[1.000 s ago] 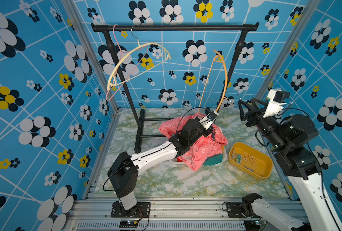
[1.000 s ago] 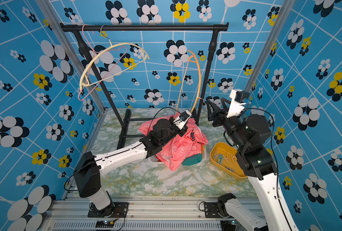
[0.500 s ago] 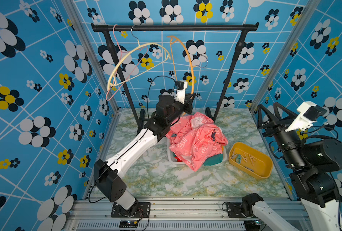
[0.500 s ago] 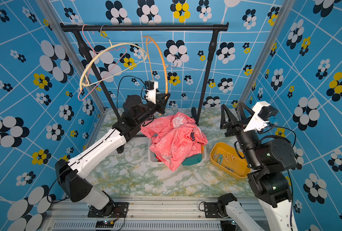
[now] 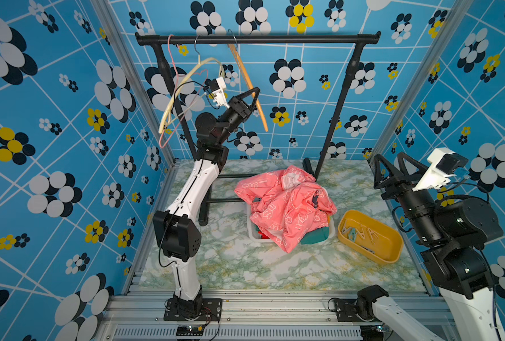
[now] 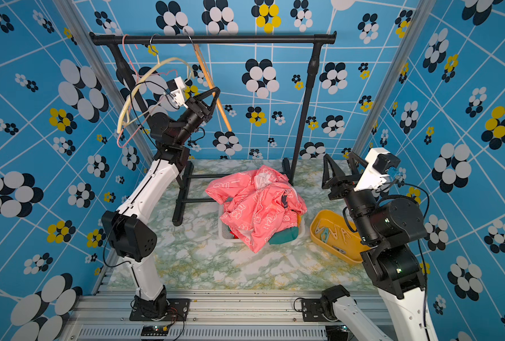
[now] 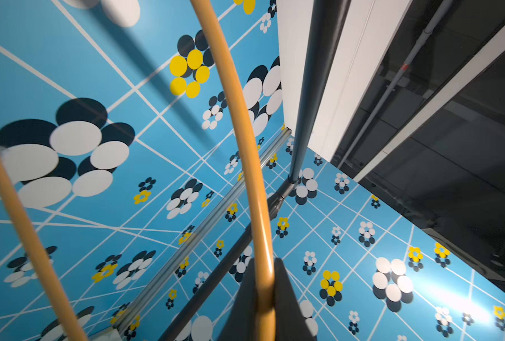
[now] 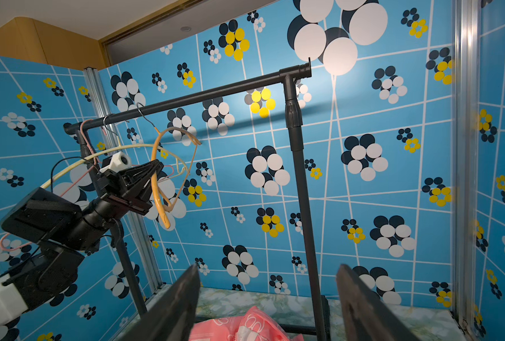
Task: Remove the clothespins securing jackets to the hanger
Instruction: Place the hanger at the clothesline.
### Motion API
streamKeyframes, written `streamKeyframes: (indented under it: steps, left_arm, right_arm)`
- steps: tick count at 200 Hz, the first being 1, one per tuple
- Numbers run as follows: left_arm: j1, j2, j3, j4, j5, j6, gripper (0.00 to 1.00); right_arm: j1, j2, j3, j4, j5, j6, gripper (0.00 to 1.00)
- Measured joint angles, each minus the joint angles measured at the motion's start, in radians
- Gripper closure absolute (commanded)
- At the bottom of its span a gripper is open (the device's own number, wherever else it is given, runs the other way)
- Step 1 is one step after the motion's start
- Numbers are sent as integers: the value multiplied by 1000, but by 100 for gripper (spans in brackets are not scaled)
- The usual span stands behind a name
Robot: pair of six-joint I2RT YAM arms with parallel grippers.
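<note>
Three bare hangers [image 5: 186, 81] hung on rail [image 5: 289, 39], upper middle. Orange hanger [image 5: 247, 78] pinched tight by left gripper [image 5: 256, 92], likely for steadying. Right gripper [image 5: 390, 156] spread wide, empty, right side. Jackets [image 5: 286, 203] heaped centre; clothespins [image 5: 360, 233] laid in yellow tray [image 5: 393, 257].

Hangers [image 5: 210, 60] crowd the rail's [image 5: 289, 39] left end, the orange hanger [image 5: 242, 69] clamped in the left gripper [image 5: 255, 92]; the rest is bare. Jackets [image 5: 286, 203] heap at the counter's [image 5: 245, 265] middle; its front lies open

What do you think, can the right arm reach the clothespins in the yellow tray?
Probably yes. The right gripper hangs open and empty near the yellow tray; the clothespins lie uncovered, the pink jacket beside it, the left gripper away, shut on the orange hanger.
</note>
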Motion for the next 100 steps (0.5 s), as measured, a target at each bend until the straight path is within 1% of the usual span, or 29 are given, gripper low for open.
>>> streamKeyframes:
  steps: [21, 46, 67, 100]
  left_arm:
    - [2, 77, 94, 70, 35, -132, 100]
    - [2, 84, 105, 95, 54, -205, 100]
    - [2, 48, 42, 94, 51, -190, 100]
    - [2, -81, -142, 66, 17, -95, 100]
  right_arm:
    - [0, -3, -1, -7, 10, 0, 25]
    - [0, -8, -6, -14, 18, 0, 25]
    - [0, -8, -12, -19, 29, 0, 25]
    - [0, -5, -16, -18, 33, 0, 25]
